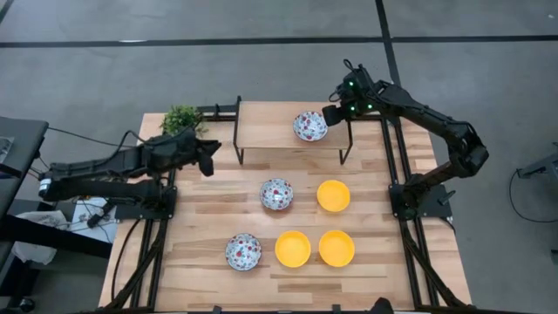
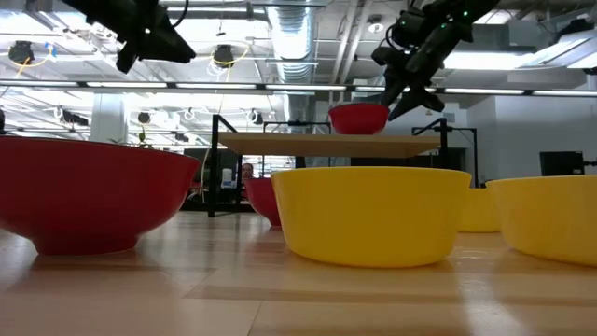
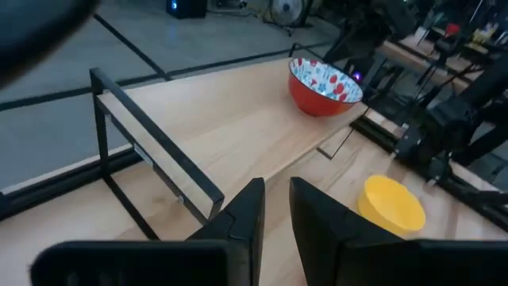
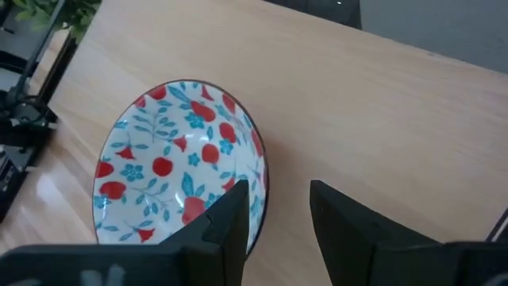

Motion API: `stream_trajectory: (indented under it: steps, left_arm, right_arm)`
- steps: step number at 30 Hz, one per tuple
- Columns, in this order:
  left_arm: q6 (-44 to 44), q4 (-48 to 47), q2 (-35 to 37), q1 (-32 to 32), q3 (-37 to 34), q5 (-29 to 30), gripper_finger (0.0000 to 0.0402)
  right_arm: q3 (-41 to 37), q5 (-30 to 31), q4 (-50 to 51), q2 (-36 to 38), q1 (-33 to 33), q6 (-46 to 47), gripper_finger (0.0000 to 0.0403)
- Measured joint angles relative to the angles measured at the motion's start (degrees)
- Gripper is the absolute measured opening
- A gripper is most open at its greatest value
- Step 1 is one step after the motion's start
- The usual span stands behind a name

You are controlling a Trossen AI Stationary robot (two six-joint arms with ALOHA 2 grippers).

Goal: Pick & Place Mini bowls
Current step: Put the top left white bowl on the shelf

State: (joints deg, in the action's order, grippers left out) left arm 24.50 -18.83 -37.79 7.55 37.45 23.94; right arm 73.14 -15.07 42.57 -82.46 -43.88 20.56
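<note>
1. Right gripper (image 4: 274, 218): jaws part open, holding nothing. One finger sits over the rim of the floral bowl on the shelf (image 4: 181, 163), the other outside the wall, over bare shelf (image 1: 270, 118) wood. Whether either finger touches the rim cannot be told.

2. Left gripper (image 3: 274, 210): jaws nearly closed with a thin gap, empty, hovering above the table (image 1: 209, 218) off the shelf's end. The shelf bowl lies well ahead of it, across the shelf.

3. Remaining bowls, all well below and apart from the right gripper on the table: two floral bowls (image 1: 276, 194) (image 1: 243, 251) and three yellow bowls (image 1: 333, 195) (image 1: 293, 249) (image 1: 336, 248). None is held.

4. Handling judgement: the bowls look rigid, glossy and thin-walled, likely light, slippery and liable to chip if dropped. The rim is the sensible hold, one finger inside and one outside the wall, squarely seated; a shallow or off-centre pinch risks the bowl tipping or sliding out.

5. Hidden or unclear: in the low view the near bowls fill the foreground and hide much of the table behind. The right wrist view cuts off the finger bases. The bowl's foot on the shelf is not visible from above.
</note>
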Motion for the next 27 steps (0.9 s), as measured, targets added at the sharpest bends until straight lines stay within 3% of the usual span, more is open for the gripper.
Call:
stream_trajectory:
  steps: [6,27]
  left_arm:
    - [0.02,0.20,0.14,0.00,-1.27,0.00,0.0061]
    - [-0.18,1.29,-1.04,0.00,-1.38,-0.02,0.0061]
  right_arm:
    - [0.04,-2.58,-3.05,0.28,0.50,0.40,0.0123]
    - [0.04,-1.33,0.96,0.28,-0.11,-2.54,0.0123]
